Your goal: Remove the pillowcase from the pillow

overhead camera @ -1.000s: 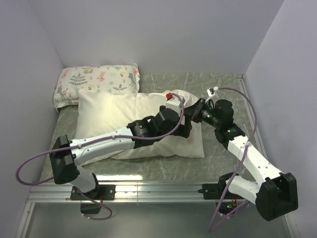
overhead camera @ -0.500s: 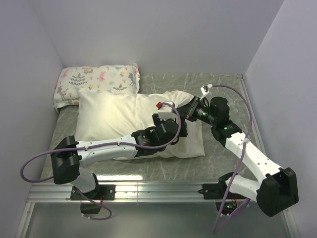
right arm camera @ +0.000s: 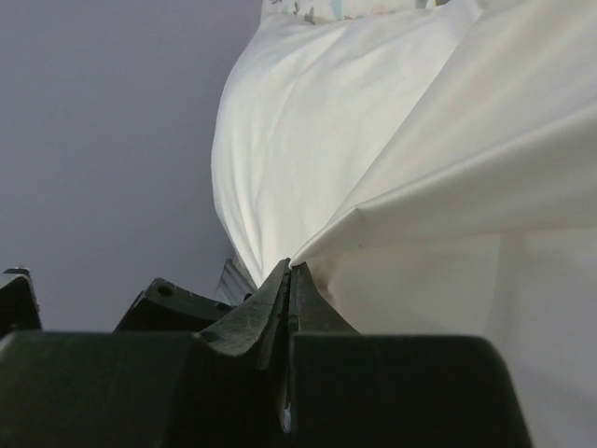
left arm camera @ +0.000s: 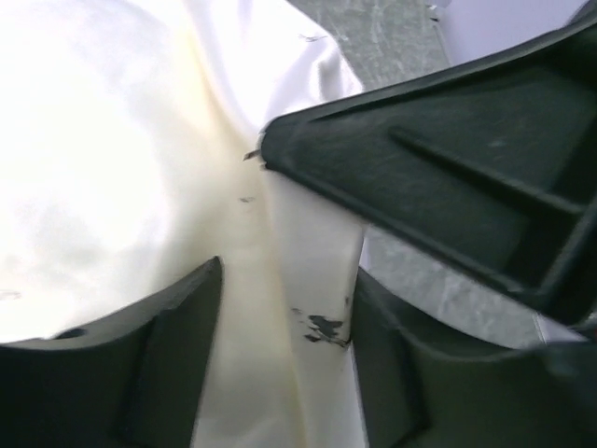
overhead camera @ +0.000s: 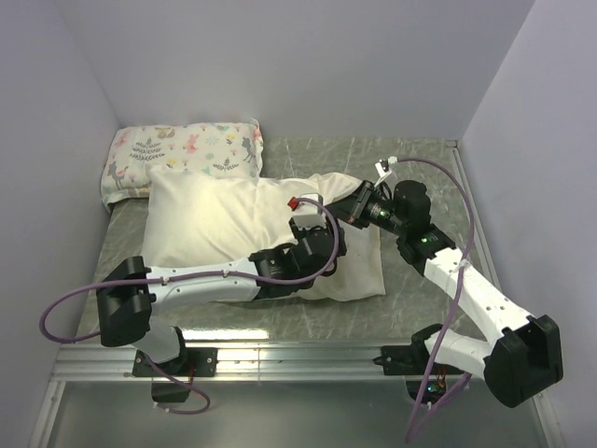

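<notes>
step: gripping open end. pillowcase point(overhead camera: 224, 219), pillow inside, lies mid tabletop. right claw point(right arm camera: 287, 280) clamped on its hem, toward right edge; left claw point(left arm camera: 284, 299) apart, straddling fabric. next: left closes on fabric, right lets go of hem.

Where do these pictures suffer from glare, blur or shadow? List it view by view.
Left wrist: the pillowcase is blown out to near white at upper left, and the left gripper is dark and soft. Right wrist: fabric evenly lit, the right gripper a dark blurred mass at the bottom. Top external: sharp, evenly lit, only a bright sheen on the metal rail.
</notes>
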